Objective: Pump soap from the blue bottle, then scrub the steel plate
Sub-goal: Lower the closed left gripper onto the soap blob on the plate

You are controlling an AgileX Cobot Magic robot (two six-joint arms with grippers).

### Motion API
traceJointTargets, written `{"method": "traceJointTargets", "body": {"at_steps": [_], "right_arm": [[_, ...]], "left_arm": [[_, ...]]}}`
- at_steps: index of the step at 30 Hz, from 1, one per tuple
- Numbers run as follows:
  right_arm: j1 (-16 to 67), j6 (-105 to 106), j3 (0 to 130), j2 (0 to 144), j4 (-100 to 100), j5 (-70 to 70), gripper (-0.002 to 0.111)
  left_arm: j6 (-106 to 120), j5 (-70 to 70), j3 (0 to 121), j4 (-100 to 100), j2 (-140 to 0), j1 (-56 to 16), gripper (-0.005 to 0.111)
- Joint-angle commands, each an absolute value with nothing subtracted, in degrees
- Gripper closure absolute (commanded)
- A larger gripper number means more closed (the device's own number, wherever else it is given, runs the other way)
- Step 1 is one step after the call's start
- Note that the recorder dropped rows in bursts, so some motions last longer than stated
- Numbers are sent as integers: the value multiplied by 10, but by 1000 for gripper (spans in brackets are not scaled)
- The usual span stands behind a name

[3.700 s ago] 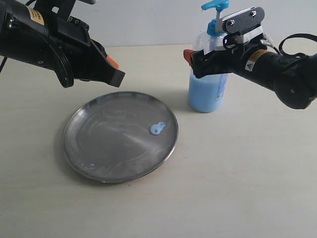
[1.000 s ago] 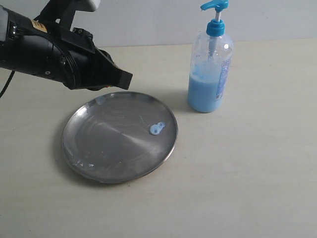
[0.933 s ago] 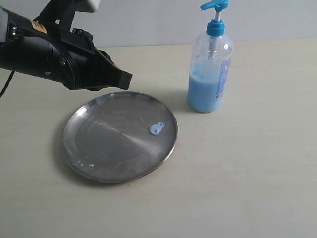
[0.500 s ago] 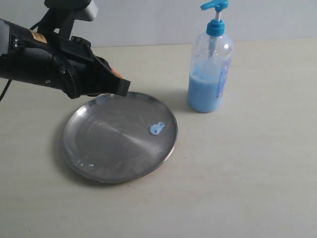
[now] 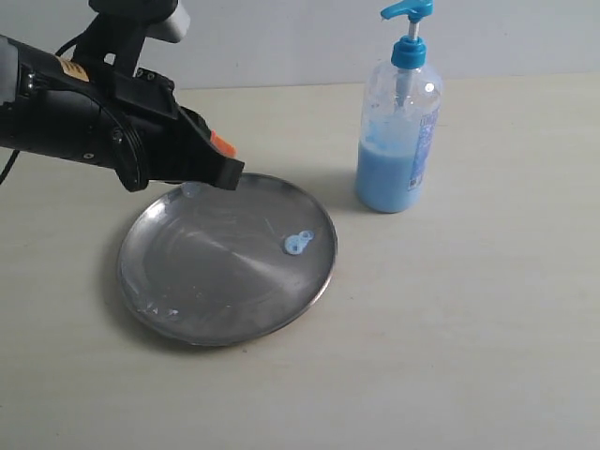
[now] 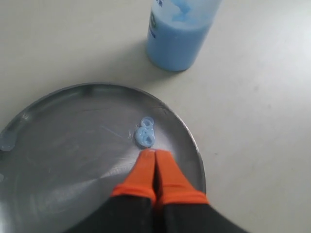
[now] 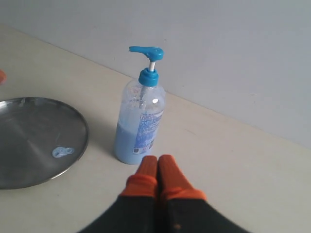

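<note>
The steel plate lies flat on the table, with a small pale blue blob of soap near its right rim. The blue bottle stands upright to the plate's right. My left gripper hangs over the plate's far rim, shut with nothing between its orange tips. In the left wrist view the left gripper points at the soap on the plate, just short of it. My right gripper is shut and empty, drawn back from the bottle; it is out of the exterior view.
A pale beige tabletop stretches to the right and front of the plate. A light wall runs behind the table. Small pale smears sit near the plate's front-left rim.
The left arm has dipped lower and drawn slightly left over the plate's far rim. Several seconds ago the right gripper was at the bottle; it has since withdrawn from the exterior view.
</note>
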State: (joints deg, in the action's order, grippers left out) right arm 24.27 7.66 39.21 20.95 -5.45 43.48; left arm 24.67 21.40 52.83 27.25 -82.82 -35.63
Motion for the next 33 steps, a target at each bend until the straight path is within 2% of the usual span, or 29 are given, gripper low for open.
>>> {"method": "traceJointTargets", "body": {"at_steps": [1, 16, 20, 33], "right_arm": [[244, 80, 353, 180, -53, 378, 108], [244, 91, 246, 95, -65, 302, 108], [244, 90, 237, 58, -65, 275, 108], [244, 89, 208, 64, -65, 220, 108]], "left_arm": [[255, 243, 527, 272, -852, -361, 107], [251, 239, 530, 322, -973, -361, 107], [251, 263, 556, 334, -994, -361, 107], [251, 296, 648, 340, -1076, -361, 107]]}}
